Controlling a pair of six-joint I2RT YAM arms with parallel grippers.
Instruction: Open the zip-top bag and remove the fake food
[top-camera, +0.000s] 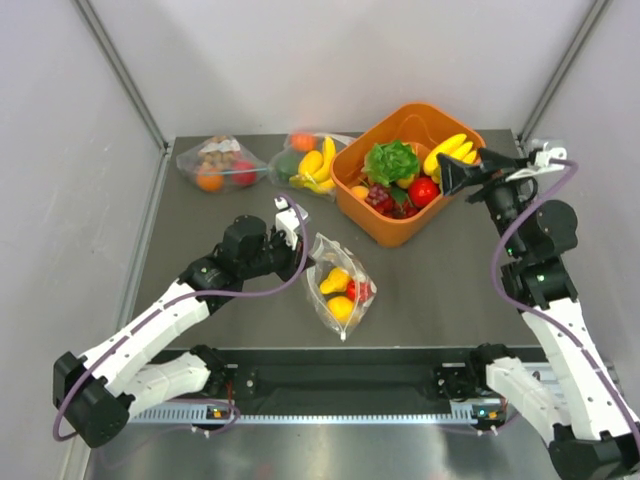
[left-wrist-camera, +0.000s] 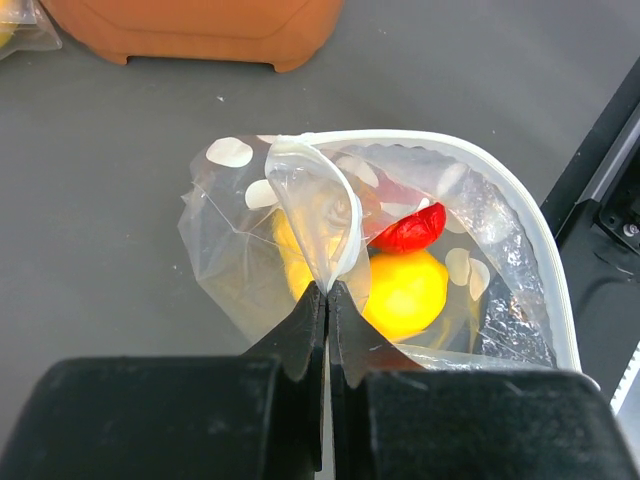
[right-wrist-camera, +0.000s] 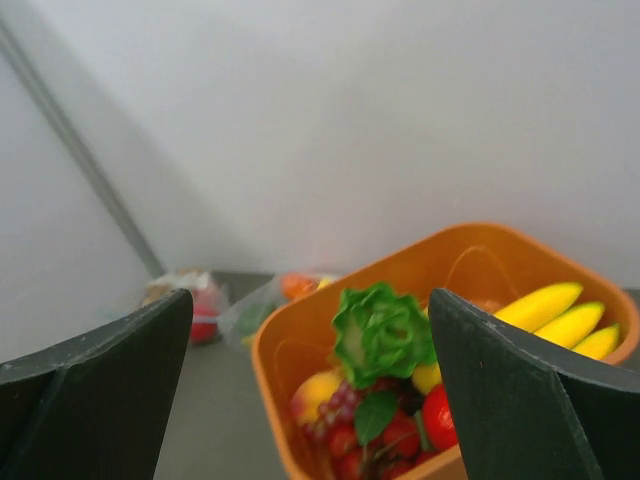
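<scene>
1. The dark grey table (top-camera: 430, 290) carries everything; both arms reach in from its near edge
2. An orange bin (top-camera: 372, 228) stands at the far right, holding green lettuce (top-camera: 390, 160), a banana bunch (top-camera: 450, 152) and other toy fruit
3. The right gripper (top-camera: 458, 172) hovers at the bin's right rim, fingers spread wide with nothing between them
4. The left gripper (left-wrist-camera: 326, 292) is clamped tight on a fold of the bag's upper edge
5. The zip-top bag (top-camera: 340, 285), clear with cream dots, lies mid-table, just in front of the bin and apart from it, its mouth pulled partly open
6. Two plain clear bags (top-camera: 220, 165) of toy food sit along the far edge, left of the bin
7. The fake food (left-wrist-camera: 405, 295) inside the dotted bag: a yellow lemon, a red fruit (left-wrist-camera: 412, 230) touching it, and another yellow piece behind the fold
</scene>
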